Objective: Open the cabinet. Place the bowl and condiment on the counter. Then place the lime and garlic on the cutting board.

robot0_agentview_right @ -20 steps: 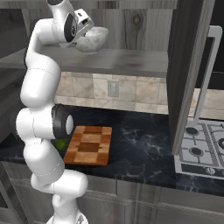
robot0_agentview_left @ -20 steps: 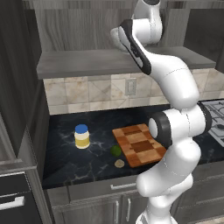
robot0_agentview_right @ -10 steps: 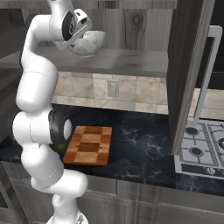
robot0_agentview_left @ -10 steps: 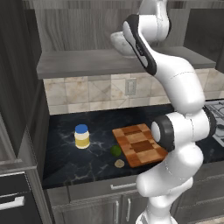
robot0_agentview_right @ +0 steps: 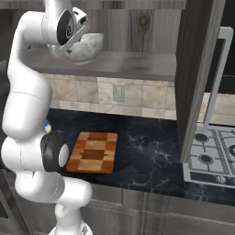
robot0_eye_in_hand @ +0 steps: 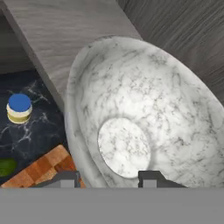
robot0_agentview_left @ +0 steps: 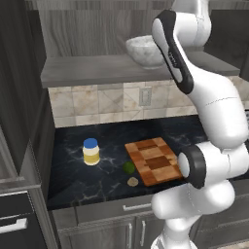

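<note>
1. The place is a home kitchen, rendered by computer.
2. A black marble counter (robot0_agentview_left: 107, 182) with thin white veins runs below a beige stone-tiled backsplash (robot0_agentview_left: 97, 103) that has a wall outlet (robot0_agentview_left: 144, 97) set in it.
3. Dark grey wood-grain cabinets hang above, one cabinet door (robot0_agentview_right: 195, 78) standing open, and low cabinets (robot0_agentview_left: 112, 228) with short handles sit under the counter.
4. A gas stove (robot0_agentview_right: 212, 158) with round burners stands at the right.
5. A checkered wooden cutting board (robot0_agentview_left: 155, 160), a blue-lidded jar (robot0_agentview_left: 91, 151), a lime (robot0_agentview_left: 129, 167) and a marbled bowl (robot0_eye_in_hand: 144, 127) are kitchen goods.

On the black marble counter (robot0_agentview_left: 73, 180) lie the cutting board (robot0_agentview_left: 154, 160) at centre, the lime (robot0_agentview_left: 129, 167) and garlic (robot0_agentview_left: 132, 182) at its eight o'clock, the condiment (robot0_agentview_left: 91, 151) at nine.
</note>
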Controlling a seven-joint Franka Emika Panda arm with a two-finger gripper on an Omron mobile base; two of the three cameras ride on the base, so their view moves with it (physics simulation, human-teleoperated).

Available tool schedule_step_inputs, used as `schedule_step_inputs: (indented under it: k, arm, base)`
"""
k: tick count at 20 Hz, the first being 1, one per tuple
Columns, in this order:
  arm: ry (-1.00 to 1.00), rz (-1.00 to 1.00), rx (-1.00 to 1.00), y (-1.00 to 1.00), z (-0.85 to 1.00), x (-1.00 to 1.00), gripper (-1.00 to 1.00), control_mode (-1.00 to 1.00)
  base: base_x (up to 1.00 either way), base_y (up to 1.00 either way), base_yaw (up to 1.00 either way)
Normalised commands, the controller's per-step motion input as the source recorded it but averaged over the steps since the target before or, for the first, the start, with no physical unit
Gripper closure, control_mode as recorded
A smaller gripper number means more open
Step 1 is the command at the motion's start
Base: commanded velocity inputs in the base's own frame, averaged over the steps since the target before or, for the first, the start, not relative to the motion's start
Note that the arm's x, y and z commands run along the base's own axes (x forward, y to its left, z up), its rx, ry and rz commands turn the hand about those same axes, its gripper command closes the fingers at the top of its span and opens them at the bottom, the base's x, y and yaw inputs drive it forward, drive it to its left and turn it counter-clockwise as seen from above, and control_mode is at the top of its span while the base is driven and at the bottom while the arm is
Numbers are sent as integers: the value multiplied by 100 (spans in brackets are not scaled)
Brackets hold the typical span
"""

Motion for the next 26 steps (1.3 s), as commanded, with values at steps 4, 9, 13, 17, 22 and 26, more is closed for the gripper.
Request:
schedule_step_inputs:
  k: [4, 9, 13, 17, 22, 26]
  arm:
    - [-3, 12, -4, -15, 4, -94, 100, -100]
    - [-6, 11, -2, -24, 0, -98, 100, -100]
    - [-5, 2, -4, -32, -9, -82, 100, -100]
    - [-1, 0, -7, -30, -28, -54, 100, -100]
    - [0, 0, -10, -22, -46, -36, 100, -100]
    - [0, 0, -10, -15, -56, -25, 100, -100]
  base:
    - [0, 0, 0]
    - [0, 0, 0]
    - [0, 0, 0]
    - [0, 0, 0]
    - [0, 0, 0]
    - [0, 0, 0]
